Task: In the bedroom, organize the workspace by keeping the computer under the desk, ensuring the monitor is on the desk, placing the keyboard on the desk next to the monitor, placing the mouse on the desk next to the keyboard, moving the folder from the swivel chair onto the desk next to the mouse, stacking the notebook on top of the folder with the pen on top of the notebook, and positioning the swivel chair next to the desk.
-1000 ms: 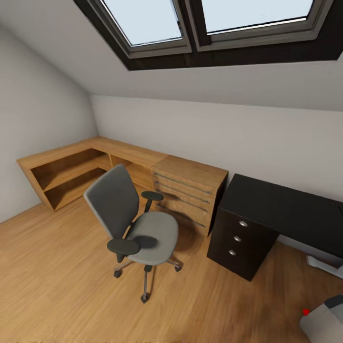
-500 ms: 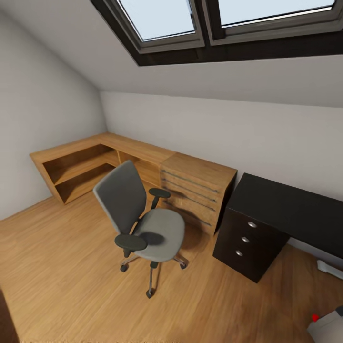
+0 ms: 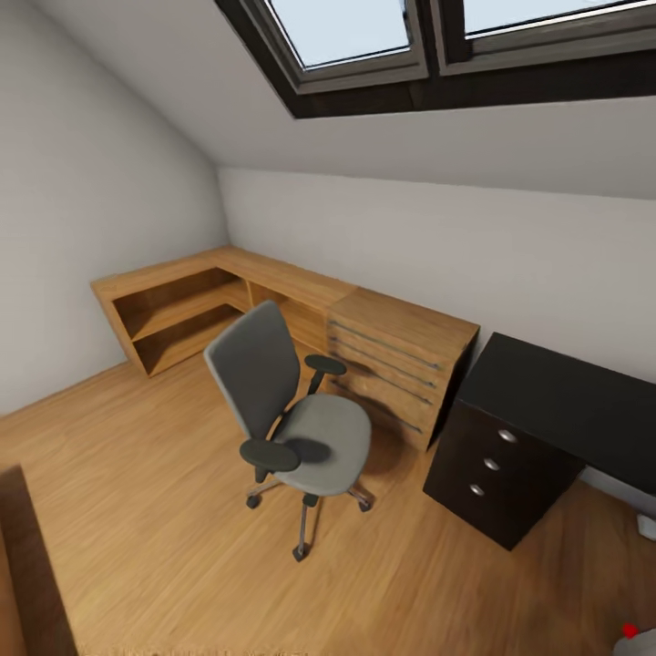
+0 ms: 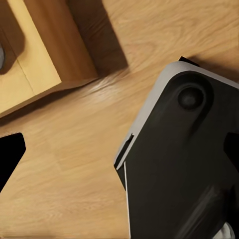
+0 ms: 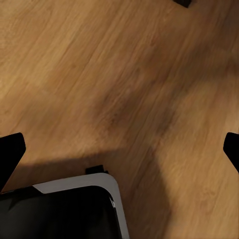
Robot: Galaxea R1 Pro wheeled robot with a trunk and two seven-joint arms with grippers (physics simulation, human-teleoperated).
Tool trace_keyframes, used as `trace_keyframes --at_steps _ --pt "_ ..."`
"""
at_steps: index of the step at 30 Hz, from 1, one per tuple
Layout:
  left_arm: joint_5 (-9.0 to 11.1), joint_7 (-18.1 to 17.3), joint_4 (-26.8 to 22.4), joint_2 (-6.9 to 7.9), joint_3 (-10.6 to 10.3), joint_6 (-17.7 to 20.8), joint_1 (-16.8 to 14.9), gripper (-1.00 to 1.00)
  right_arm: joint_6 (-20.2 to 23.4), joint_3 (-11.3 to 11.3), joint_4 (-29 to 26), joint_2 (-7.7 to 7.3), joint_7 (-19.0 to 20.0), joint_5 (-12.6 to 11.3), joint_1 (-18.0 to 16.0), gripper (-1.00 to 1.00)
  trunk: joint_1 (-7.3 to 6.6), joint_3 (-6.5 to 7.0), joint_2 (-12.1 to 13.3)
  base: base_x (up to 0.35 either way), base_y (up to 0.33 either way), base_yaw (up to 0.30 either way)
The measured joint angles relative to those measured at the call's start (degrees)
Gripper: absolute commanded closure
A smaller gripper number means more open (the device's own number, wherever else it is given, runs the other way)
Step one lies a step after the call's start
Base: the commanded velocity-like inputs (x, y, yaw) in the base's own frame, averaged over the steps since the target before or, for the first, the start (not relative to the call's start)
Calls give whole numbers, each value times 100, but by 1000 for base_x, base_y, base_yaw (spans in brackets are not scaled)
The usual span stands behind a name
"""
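Swivel chair (image 3: 290,415) stands on the wooden floor (image 3: 137,492) mid-room with its grey seat bare, near the light wooden drawer cabinet (image 3: 396,364) and apart from the black counter (image 3: 556,401), whose dark drawer unit (image 3: 497,469) sits just beside that cabinet. The computer's red light (image 3: 629,630) peeks in at the lower corner. The left pincer (image 4: 10,157) shows both dark fingertips, spread wide open; the right pincer (image 5: 119,149) has both tips spread wide over the floor, holding nothing.

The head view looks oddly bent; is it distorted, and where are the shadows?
Head view: wide-angle warp, walls and skylight slanting; soft shadow beneath the swivel chair. Right wrist view: a blurry dark shadow patch on the wooden floor.
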Motion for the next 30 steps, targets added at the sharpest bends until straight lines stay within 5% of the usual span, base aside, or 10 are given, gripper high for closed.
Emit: trace_keyframes --at_steps 19,30 --pt "0 -1 -1 0 0 0 -1 -100 -10 1 -1 14 -12 -8 1 -100 0 39 -1 0 0 152" --pt "-1 0 -2 0 0 0 0 -100 -19 0 0 19 -23 -370 0 -100 0 139 0 0 0 89"
